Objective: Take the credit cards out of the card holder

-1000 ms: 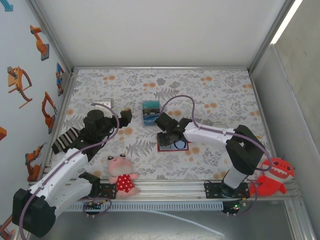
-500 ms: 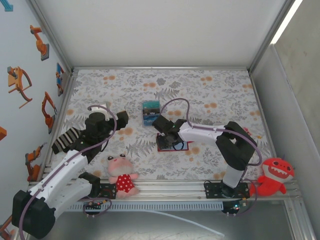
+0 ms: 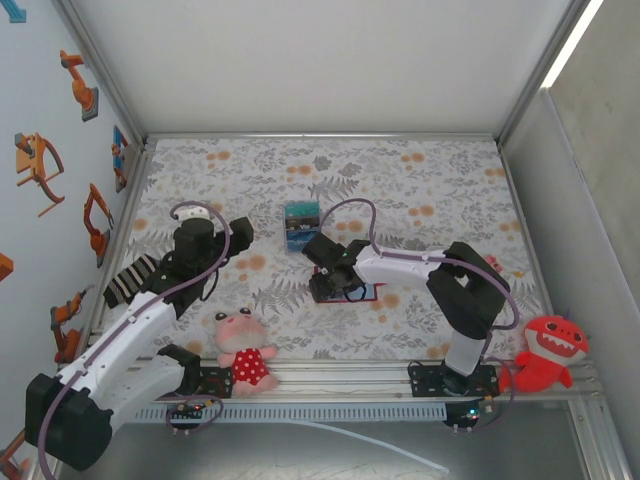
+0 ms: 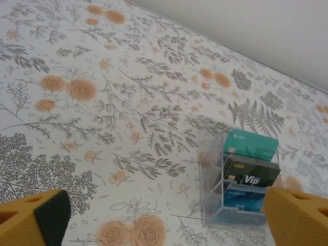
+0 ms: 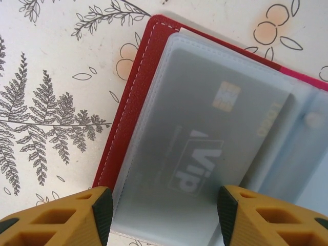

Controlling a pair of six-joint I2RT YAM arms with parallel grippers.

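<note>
Holding the right hand (image 5: 161,205) open just above the card holder (image 5: 128,102) with its pocketed credit card (image 5: 205,138), and the left hand (image 4: 164,218) wide open.

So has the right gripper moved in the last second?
Yes. The right gripper has come down closer to the wallet.

From above, the right gripper (image 3: 335,280) covers most of the card holder (image 3: 369,293). In the right wrist view it runs off the right and lower edges, and the credit card (image 5: 205,148) under its cloudy sleeve is blurred, its gold lettering unreadable.
</note>
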